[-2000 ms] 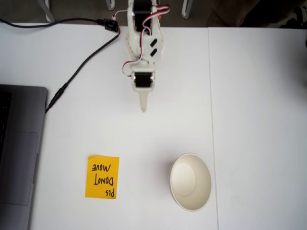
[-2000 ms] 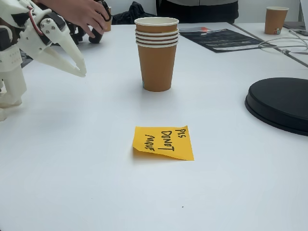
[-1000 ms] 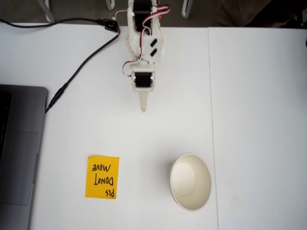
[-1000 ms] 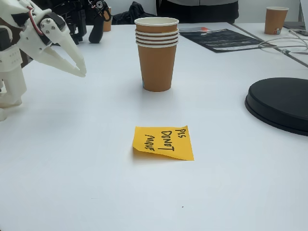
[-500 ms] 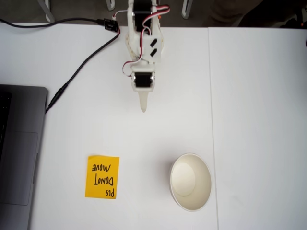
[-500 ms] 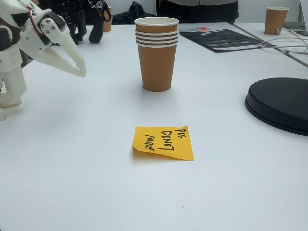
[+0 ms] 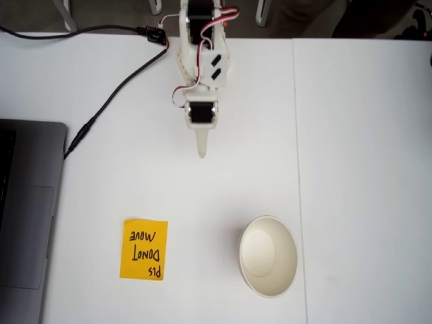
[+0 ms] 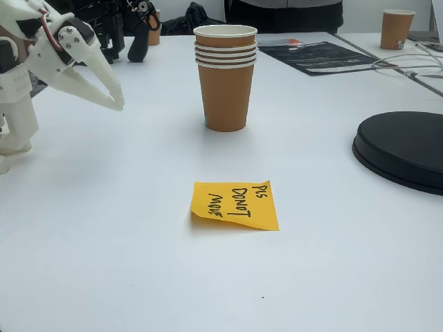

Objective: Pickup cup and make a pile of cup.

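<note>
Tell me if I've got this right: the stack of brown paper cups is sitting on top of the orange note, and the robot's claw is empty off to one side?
Not quite. The stack of cups stands on the bare white table, apart from the orange note, which lies flat in front of it in the low fixed view. The claw is indeed empty, off to the left there.

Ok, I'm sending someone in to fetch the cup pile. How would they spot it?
On the white table, look just beyond the flat orange note, away from the arm. The pile stands upright there: brown paper cups nested together, with several stacked rims at the top. The lone cup far back shows a single rim.
</note>
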